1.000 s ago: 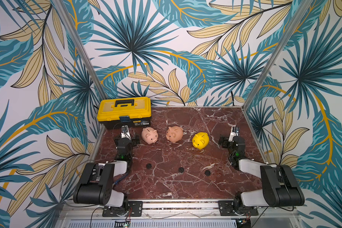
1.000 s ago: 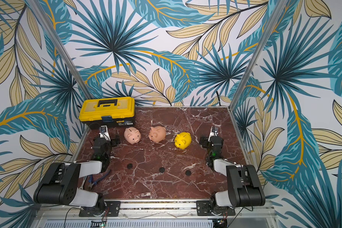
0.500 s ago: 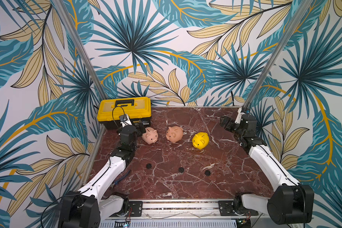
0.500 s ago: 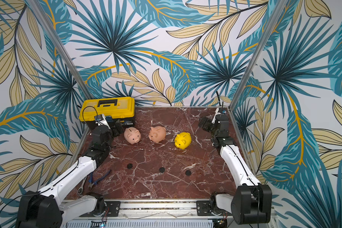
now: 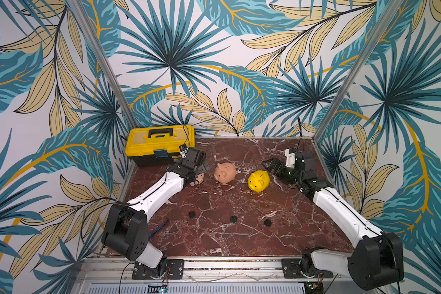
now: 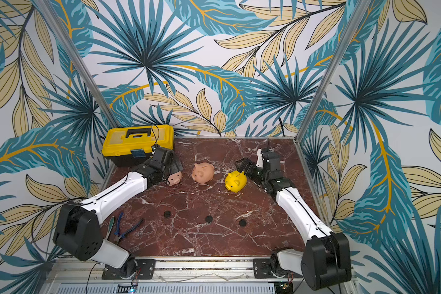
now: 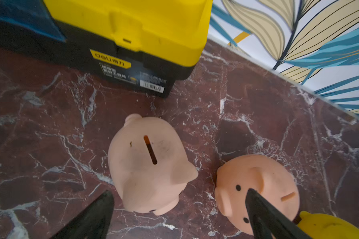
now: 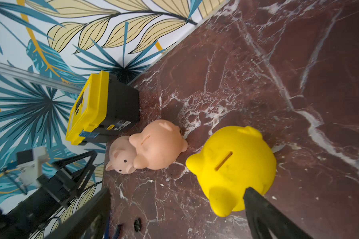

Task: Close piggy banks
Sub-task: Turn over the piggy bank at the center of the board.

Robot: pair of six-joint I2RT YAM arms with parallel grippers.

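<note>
We are at the approach step: no bank is grasped yet. In both top views the three piggy banks stand in a row across the middle of the frame, on the marble table (image 5: 214, 241). The pale pink piggy bank (image 5: 197, 178) is at the left, the peach piggy bank (image 5: 224, 173) in the centre, and the yellow piggy bank (image 5: 259, 180) at the right. All stand upright with the coin slot up, so their bottom openings are hidden from us.

The left gripper (image 7: 179, 191) hangs over the pale pink one with its jaws wide apart and holds nothing. The right gripper (image 8: 176, 190) is spread wide too, and empty. The yellow bank sits nearer to one of its fingers than to the middle between them. The left gripper touches no bank; we cannot tell if the right gripper touches one.

Three black plugs (image 5: 233, 218) lie in a line in the lower middle of the frame, well apart from the banks. The toolbox (image 5: 161, 143) stands at the upper left of the table.

We judge that the next move calls for centring the jaws on a bank and closing on it. The bank must then be turned so that its underside comes up, and a plug brought to it. The round, smooth bodies may slip.
</note>
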